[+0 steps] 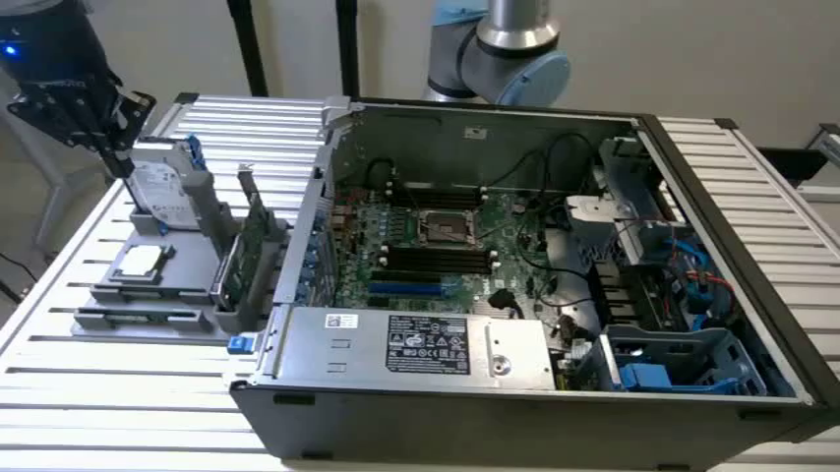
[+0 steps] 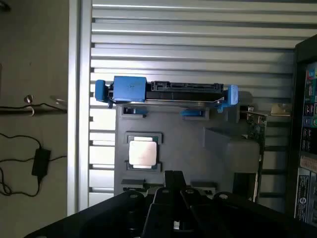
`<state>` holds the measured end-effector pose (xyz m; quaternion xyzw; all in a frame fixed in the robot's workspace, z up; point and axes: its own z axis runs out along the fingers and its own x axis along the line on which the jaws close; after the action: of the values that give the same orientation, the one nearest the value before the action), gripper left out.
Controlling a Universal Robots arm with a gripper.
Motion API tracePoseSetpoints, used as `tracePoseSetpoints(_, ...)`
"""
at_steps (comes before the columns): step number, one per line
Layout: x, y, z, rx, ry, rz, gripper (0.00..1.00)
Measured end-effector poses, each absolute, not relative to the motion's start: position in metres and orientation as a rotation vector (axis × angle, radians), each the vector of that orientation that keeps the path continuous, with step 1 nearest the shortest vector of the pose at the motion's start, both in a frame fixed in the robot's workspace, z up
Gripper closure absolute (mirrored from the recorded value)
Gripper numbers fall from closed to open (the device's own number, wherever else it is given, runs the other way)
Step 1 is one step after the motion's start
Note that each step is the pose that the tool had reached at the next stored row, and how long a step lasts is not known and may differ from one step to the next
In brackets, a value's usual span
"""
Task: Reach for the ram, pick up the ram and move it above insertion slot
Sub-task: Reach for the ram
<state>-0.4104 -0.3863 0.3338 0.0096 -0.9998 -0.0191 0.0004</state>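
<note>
My black gripper (image 1: 110, 157) hangs shut and empty over the front half of the grey parts holder (image 1: 184, 280), on the exterior view's left, well above the table. In the wrist view its closed fingertips (image 2: 173, 176) point over the holder's edge beyond the processor chip (image 2: 142, 151). A thin dark strip (image 1: 142, 317) lies in the holder's front slot; I cannot tell whether it is the ram. The long black memory slots (image 1: 434, 260) lie on the motherboard inside the open computer case (image 1: 525, 393).
On the holder stand an upright hard drive with blue clips (image 1: 164, 192), a processor chip (image 1: 142, 261) and a tall green expansion card (image 1: 243, 258). The case wall (image 1: 315, 226) rises right beside the holder. The arm's base (image 1: 506, 54) stands behind the case.
</note>
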Motion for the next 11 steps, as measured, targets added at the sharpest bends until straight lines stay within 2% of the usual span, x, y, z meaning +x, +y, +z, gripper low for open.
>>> tracePoseSetpoints(11,-0.4104,-0.3863,0.3338,0.030,-3.140,-0.060,0.89)
